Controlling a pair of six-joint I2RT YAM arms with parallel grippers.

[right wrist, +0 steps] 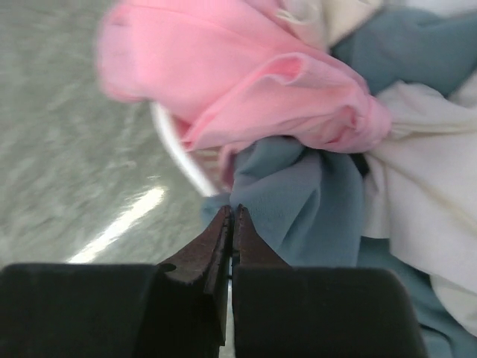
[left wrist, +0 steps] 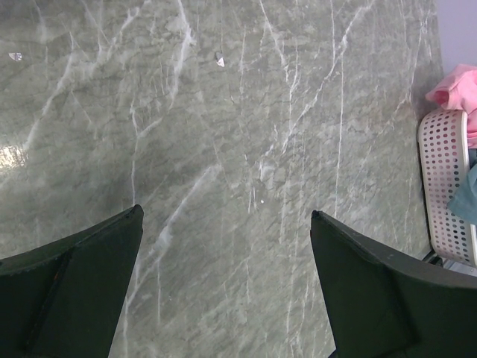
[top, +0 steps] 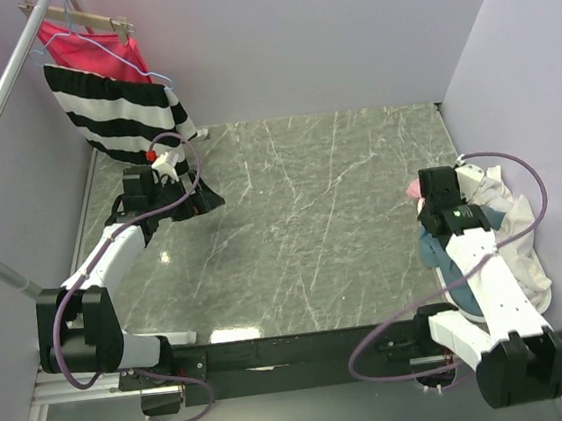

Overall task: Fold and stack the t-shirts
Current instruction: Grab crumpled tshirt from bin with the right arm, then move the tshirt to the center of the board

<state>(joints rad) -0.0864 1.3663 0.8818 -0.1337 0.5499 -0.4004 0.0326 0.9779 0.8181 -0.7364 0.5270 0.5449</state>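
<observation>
Right gripper (right wrist: 232,216) pressed closed at the slate-blue t-shirt (right wrist: 298,194); I can't tell if cloth is pinched. Basket (right wrist: 175,149) mostly buried. Left gripper (left wrist: 223,291) spread wide above worktop (left wrist: 223,112).

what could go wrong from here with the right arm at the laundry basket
1. The right fingers are shut at the very edge of the blue shirt. They may hold little or no cloth, so it might slip on lifting.
2. The pink cloth and white cloth lie bunched against the blue shirt. Pulling could drag them out of the basket too.
</observation>
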